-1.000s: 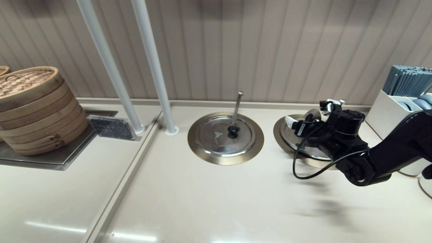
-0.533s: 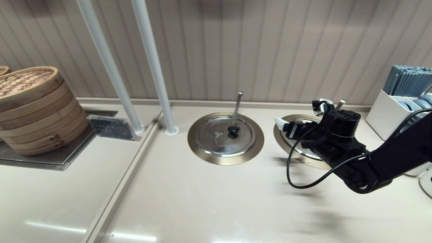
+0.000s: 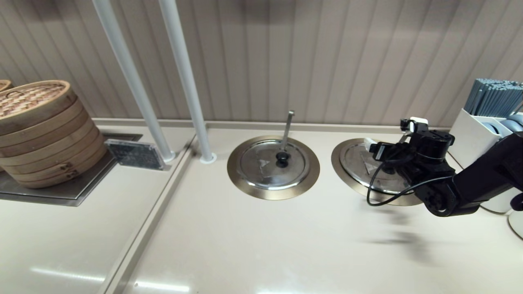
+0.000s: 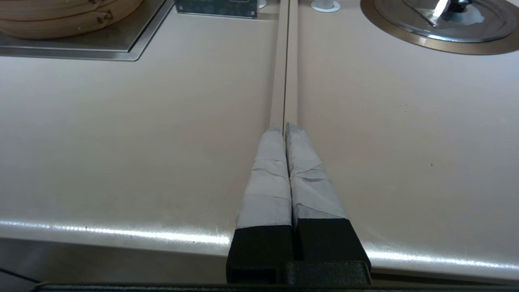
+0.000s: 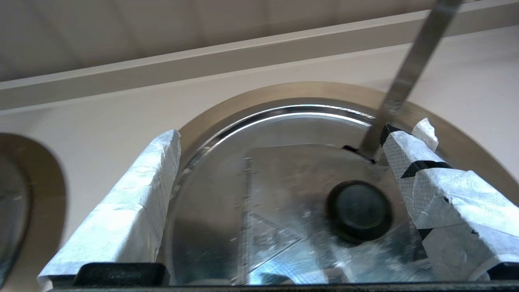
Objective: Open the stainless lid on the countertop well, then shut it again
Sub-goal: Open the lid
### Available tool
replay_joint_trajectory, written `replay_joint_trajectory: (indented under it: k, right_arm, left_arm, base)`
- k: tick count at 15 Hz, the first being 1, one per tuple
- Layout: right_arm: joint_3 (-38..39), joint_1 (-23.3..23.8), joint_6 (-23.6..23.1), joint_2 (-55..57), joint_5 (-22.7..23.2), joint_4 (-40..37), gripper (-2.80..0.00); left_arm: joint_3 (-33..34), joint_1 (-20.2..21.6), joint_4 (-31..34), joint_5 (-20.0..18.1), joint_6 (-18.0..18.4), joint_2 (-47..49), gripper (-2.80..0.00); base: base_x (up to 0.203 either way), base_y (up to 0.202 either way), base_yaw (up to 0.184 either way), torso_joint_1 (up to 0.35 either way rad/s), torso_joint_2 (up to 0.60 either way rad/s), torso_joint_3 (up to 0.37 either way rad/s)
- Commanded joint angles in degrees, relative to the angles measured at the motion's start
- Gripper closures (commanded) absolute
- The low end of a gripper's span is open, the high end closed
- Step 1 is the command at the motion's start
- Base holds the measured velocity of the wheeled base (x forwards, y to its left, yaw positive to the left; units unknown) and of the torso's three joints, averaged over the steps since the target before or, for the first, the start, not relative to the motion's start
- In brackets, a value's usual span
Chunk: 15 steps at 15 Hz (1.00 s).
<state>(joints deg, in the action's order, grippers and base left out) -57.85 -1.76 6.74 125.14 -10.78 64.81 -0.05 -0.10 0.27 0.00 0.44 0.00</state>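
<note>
left gripper [image 4: 286, 134]: parked near the counter's front edge, taped fingers pressed together, holding nothing. right gripper [image 5: 284, 170]: low over the stainless lid [image 3: 363, 165], fingers spread wide, empty, straddling it. lid: seated flat in the countertop well [image 3: 341, 163]; thin, rigid, likely light and slick; best pinched at the black knob [image 5: 359, 211]. beyond it: slanted utensil handle [image 5: 413, 67].
</note>
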Motion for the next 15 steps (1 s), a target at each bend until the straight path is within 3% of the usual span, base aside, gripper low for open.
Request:
replay_joint_trajectory:
  k: [1,15]
  right_arm:
    - [-2.54,2.73,-1.04,4.01,-0.12,0.31,-2.8]
    - [-5.78,4.04,-1.12,11.09,-0.05,0.4,-2.8]
  left_arm:
    - [-0.04,0.01,0.0,0.0,0.0,0.0,0.0]
    - [-0.04,0.01,0.0,0.0,0.0,0.0,0.0]
  base:
    - [0.0,0.0,0.0,0.0,0.0,0.0]
    - [0.0,0.0,0.0,0.0,0.0,0.0]
